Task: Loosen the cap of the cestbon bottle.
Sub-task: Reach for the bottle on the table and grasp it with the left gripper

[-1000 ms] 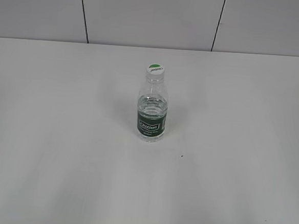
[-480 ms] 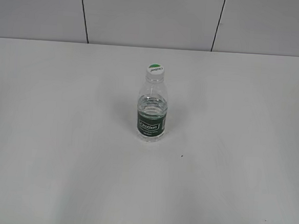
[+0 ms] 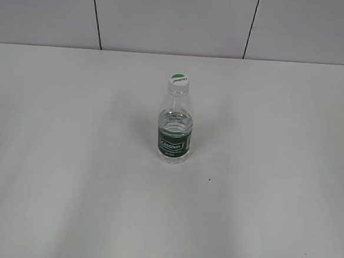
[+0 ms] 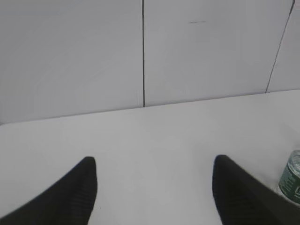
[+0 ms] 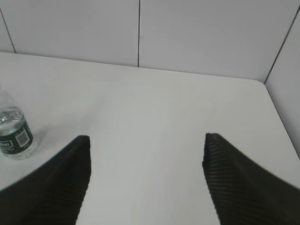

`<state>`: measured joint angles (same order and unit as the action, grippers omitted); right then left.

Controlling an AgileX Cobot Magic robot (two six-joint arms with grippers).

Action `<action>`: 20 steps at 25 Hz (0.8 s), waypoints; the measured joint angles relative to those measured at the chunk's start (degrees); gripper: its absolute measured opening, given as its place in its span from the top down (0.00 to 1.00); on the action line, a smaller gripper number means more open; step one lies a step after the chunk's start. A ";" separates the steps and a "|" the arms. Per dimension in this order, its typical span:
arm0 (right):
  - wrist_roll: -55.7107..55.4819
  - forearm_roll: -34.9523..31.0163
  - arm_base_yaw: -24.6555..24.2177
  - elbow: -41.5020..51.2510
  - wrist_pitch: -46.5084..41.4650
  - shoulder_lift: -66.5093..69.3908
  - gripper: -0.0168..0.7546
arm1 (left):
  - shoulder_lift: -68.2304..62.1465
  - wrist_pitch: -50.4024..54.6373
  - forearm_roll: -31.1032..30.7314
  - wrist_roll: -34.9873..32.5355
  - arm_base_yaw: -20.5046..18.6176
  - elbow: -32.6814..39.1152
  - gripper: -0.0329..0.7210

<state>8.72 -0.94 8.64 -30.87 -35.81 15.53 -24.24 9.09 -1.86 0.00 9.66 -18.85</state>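
Note:
The cestbon bottle stands upright on the middle of the white table, clear with a dark green label band. Its white cap with a green half-circle sits on the neck. In the left wrist view only its lower part shows at the right edge. In the right wrist view its lower part shows at the left edge; the cap is out of frame there. My left gripper is open and empty. My right gripper is open and empty. Neither gripper appears in the exterior view; both are apart from the bottle.
The white table ends at a pale panelled wall with dark seams. A tiny dark speck lies right of the bottle. In the right wrist view a side wall meets the table at the right.

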 joint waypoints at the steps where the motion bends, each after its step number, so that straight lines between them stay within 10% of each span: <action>1: 0.30 -0.67 0.00 0.00 1.49 1.07 0.24 | -1.92 -3.82 -1.02 0.00 1.14 1.42 0.33; 7: 0.81 -4.72 0.00 0.00 6.75 5.11 0.24 | -17.19 -17.45 -5.39 0.00 6.93 2.79 0.33; 20: 0.86 -5.36 0.00 0.00 9.89 5.71 0.24 | -57.56 -51.65 -15.24 11.05 5.64 1.64 0.33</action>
<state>9.58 -6.30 8.64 -30.87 -25.92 21.24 -81.81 -42.56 -17.10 11.05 15.29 -17.20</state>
